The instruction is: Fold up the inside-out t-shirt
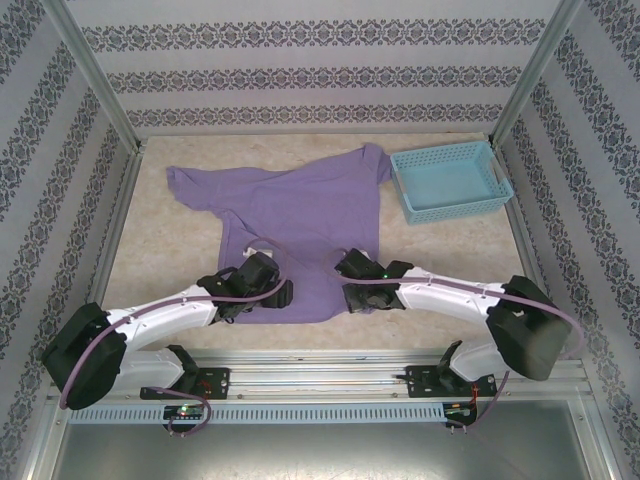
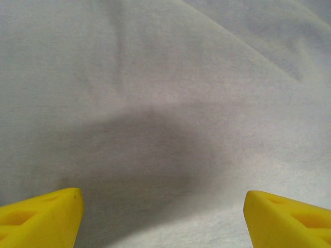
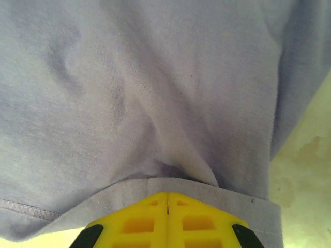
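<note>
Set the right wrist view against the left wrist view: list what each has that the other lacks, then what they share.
Right wrist view: the right gripper shut on the stitched hem of the t-shirt, fabric puckering toward it, bare table at the right edge. Left wrist view: the left gripper open, its yellow fingers wide apart over smooth cloth with a dark shadow. Shared: lavender shirt fabric, yellow fingers.
</note>
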Controlling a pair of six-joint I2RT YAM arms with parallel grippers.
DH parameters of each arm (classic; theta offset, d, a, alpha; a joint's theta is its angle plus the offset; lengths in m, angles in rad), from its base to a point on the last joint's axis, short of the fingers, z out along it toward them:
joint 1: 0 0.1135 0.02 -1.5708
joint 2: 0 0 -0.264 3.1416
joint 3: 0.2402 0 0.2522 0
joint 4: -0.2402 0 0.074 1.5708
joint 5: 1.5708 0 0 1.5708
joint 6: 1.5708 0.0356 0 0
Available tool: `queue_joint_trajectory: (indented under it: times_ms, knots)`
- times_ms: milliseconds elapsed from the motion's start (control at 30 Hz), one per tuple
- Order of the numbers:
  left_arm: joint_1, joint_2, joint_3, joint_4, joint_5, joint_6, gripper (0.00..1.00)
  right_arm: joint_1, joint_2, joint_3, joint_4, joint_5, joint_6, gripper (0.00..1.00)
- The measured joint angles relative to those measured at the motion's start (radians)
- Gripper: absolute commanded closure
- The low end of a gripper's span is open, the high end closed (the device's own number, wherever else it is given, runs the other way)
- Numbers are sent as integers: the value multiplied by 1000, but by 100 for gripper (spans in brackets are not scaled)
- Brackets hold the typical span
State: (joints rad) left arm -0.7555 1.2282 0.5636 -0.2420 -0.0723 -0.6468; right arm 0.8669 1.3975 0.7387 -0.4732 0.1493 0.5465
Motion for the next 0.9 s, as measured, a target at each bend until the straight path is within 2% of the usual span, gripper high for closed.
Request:
queue_joint_trajectory:
  times_ms: [333,500,667,767,900]
  knots:
    - [-169,23,33,25,-35,92,7,0,-177,55,-69,35,0,100]
    - [-269,115,130,43,-76,151,3,0,-206,72,-75,38,5,100]
    - [-289,226,198,37,-136,170,3,0,-215,95,-77,46,5,100]
    - [-290,266,209,34,-158,173,11,0,-226,100,-78,54,5,100]
    - [-290,284,215,-5,-226,164,29,-1,-254,101,-89,79,8,100]
